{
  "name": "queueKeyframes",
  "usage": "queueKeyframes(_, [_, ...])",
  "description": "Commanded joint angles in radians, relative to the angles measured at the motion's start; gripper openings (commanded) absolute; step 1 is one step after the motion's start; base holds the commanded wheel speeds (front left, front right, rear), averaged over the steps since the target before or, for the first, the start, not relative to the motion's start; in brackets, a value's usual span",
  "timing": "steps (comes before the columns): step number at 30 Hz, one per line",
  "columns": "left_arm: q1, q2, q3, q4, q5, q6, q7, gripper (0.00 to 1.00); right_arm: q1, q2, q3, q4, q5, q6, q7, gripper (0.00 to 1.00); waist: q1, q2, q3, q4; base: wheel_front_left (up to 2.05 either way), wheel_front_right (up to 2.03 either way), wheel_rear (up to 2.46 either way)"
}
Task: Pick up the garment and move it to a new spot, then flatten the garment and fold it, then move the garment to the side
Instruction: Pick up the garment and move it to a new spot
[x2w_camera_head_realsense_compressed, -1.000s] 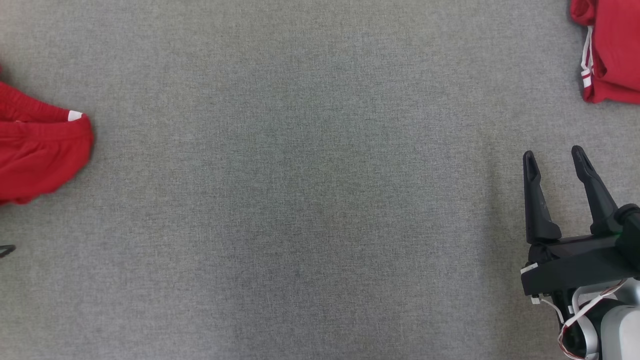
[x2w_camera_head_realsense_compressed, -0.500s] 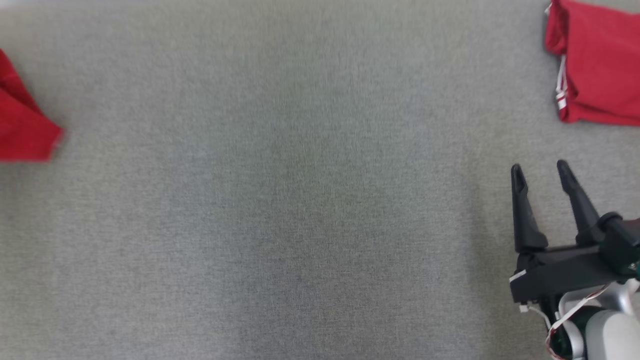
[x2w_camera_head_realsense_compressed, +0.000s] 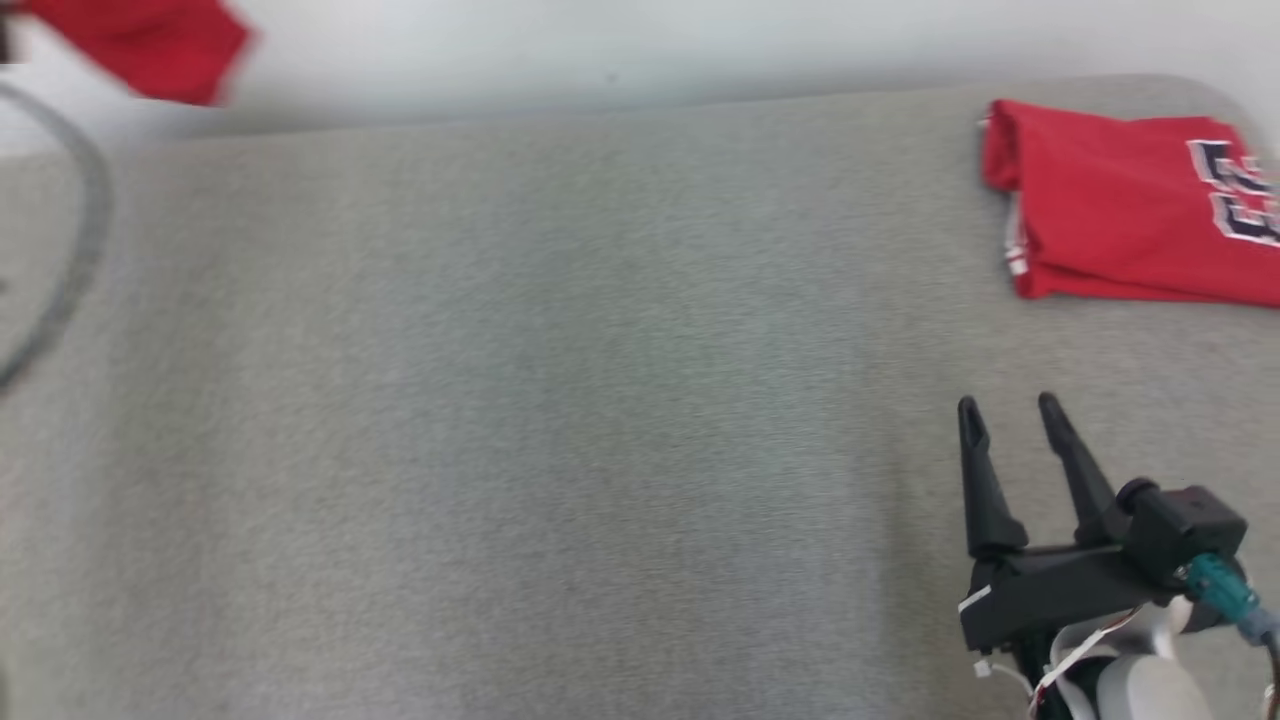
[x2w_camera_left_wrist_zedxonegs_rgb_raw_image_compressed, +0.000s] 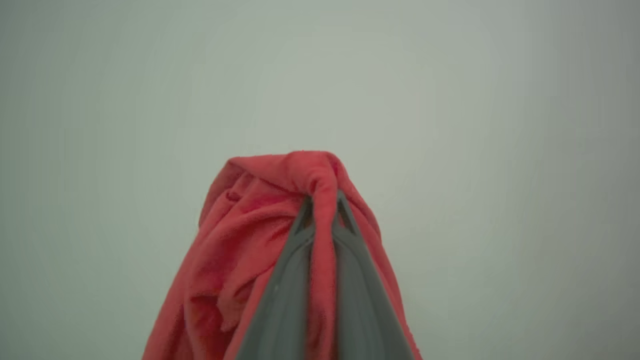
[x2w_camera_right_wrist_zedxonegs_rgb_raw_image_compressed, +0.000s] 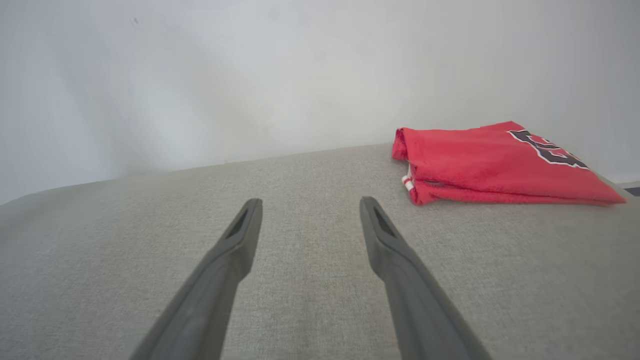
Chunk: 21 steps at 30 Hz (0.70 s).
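Red garment (x2w_camera_left_wrist_zedxonegs_rgb_raw_image_compressed: 235, 240) bunched, crumpled folds; left tool (x2w_camera_left_wrist_zedxonegs_rgb_raw_image_compressed: 324, 200) clamped on top ridge. Right tool (x2w_camera_head_realsense_compressed: 1003, 412) wide, empty.

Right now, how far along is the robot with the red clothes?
Looks done: a folded red jersey lies at the far right corner of the grey surface. In hand: the left gripper is shut on a bunched red garment, held in the air. Remaining: laying it down, flattening, folding and moving it aside; the right gripper hovers open, empty.

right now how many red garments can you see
2. One folded red jersey lies at the far right of the grey surface; one bunched red garment hangs clamped in the left gripper. More may lie outside the views.
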<state>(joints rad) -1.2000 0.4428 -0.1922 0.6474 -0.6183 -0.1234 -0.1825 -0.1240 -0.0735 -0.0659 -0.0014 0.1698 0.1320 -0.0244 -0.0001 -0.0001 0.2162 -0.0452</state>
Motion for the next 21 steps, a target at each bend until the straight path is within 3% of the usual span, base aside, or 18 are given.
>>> queueKeyframes(1, [0.028, -0.008, -0.004, -0.023, -0.002, 0.005, 0.004, 0.0, 0.011, 0.006, 0.006, 0.013, 0.006, -0.002, -0.009, 1.0, 0.0001, 0.0001, -0.04, -0.046, 0.0, 0.0, 0.0])
queueKeyframes(7, [0.157, -0.099, -0.045, -0.246, -0.035, 0.062, 0.069, 0.0, 0.017, 0.017, 0.023, 0.096, 0.03, -0.002, -0.057, 1.0, 0.0001, 0.0001, -0.073, -0.118, 0.0, 0.0, 0.0])
queueKeyframes(14, [0.356, -0.158, -0.113, -0.491, -0.017, 0.151, 0.122, 0.0, 0.043, 0.021, 0.001, 0.142, 0.032, -0.002, -0.089, 1.0, 0.0001, 0.0001, -0.071, -0.158, 0.0, 0.0, 0.0])
queueKeyframes(21, [0.528, -0.178, -0.207, -0.539, 0.016, 0.181, 0.144, 0.0, 0.028, 0.023, 0.01, 0.155, 0.033, -0.002, -0.101, 1.0, 0.0001, 0.0001, -0.043, -0.177, 0.0, 0.0, 0.0])
